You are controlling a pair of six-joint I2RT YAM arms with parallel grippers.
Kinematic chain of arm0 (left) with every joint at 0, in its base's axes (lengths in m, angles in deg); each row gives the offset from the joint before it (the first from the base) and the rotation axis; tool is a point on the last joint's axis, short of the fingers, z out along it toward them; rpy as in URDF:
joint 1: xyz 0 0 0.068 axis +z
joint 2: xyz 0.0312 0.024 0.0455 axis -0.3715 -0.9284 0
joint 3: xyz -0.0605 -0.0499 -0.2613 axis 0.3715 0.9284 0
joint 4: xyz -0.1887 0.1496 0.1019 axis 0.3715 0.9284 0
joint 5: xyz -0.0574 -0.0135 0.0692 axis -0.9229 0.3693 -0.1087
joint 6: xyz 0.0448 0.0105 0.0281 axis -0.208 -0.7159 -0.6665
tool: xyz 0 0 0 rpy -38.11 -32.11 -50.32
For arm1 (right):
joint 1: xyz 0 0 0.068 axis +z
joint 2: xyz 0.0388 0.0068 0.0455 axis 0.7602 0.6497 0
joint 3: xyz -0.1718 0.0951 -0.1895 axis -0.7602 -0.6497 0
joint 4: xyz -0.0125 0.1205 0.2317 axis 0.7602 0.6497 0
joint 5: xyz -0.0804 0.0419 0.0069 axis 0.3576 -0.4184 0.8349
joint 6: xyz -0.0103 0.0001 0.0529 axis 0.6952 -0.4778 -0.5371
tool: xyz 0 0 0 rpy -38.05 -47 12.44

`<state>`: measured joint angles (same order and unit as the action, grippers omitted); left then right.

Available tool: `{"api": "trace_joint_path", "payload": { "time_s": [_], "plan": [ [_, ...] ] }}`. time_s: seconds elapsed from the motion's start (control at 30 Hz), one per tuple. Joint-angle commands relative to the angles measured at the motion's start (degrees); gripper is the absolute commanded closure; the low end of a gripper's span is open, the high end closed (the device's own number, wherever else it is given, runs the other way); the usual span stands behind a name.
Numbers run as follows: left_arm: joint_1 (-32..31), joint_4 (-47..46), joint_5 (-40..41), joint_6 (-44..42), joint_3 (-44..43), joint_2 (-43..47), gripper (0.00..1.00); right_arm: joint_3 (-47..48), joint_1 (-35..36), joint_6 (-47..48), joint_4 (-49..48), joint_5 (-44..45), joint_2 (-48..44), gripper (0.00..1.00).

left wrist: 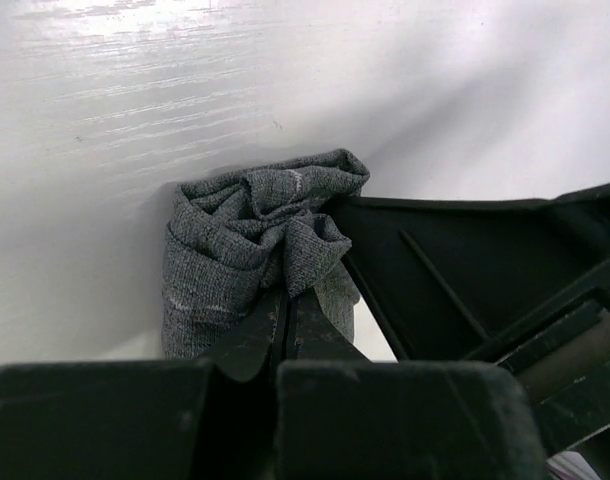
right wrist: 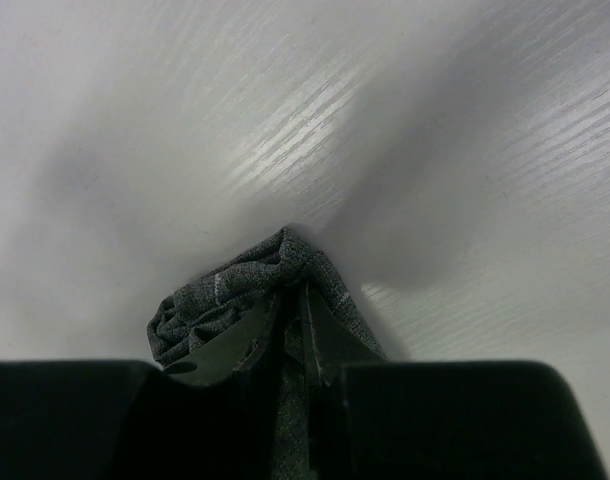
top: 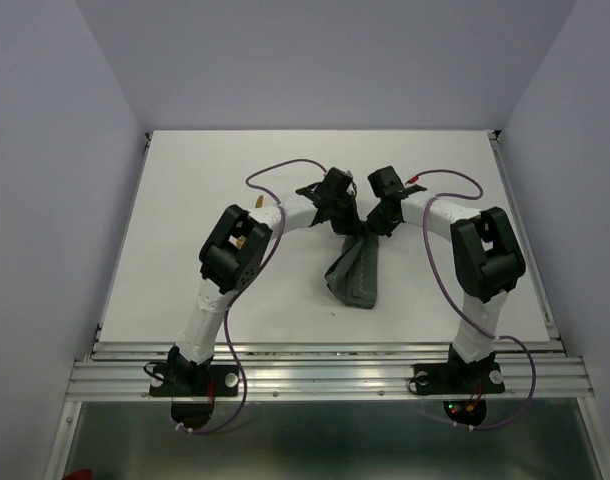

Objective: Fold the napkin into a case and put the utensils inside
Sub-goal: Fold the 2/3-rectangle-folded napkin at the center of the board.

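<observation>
Pinching a bunched edge of the napkin [top: 353, 275], the left tool [left wrist: 287, 325] and the right tool [right wrist: 297, 320] are each clamping tightly on dark grey cloth, side by side. Below both tools the napkin is trailing as a narrow, crumpled strip, its far end lying on the surface [top: 185, 180]. Left of the left tool, one orange-brown utensil [top: 260, 203] is showing only partly behind the arm.
</observation>
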<state>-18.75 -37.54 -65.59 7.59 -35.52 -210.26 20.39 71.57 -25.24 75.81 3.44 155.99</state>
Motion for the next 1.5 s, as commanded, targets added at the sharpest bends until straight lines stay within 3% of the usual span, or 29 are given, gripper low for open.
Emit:
{"api": "trace_joint_path", "payload": {
  "time_s": [0.0, 0.6, 0.9, 1.2, 1.47],
  "plan": [
    [-0.40, -1.50, -0.67, 1.63, -3.64, -0.49, 1.00, -2.76, -0.29, 0.11, 3.64, 0.41, 2.02, 0.82],
    [-0.84, 0.95, -0.94, 0.05, -10.40, -6.20, 1.00, -8.03, -0.29, -2.44, 1.70, 0.66, -2.11, 0.83],
    [-0.84, 2.01, -1.29, -2.32, -10.85, -7.52, 1.00, -7.59, -0.29, 5.82, -1.27, 1.72, -7.45, 0.78],
    [-0.84, 2.54, -1.03, -3.03, -11.20, -8.58, 1.00, -16.28, -0.29, 13.47, -7.87, 0.86, -21.79, 0.57],
    [-0.93, 1.22, 0.38, -2.32, -9.00, -7.43, 1.00, -27.62, -0.29, 18.57, -15.78, -12.50, -33.47, 0.14]
  ]
}}
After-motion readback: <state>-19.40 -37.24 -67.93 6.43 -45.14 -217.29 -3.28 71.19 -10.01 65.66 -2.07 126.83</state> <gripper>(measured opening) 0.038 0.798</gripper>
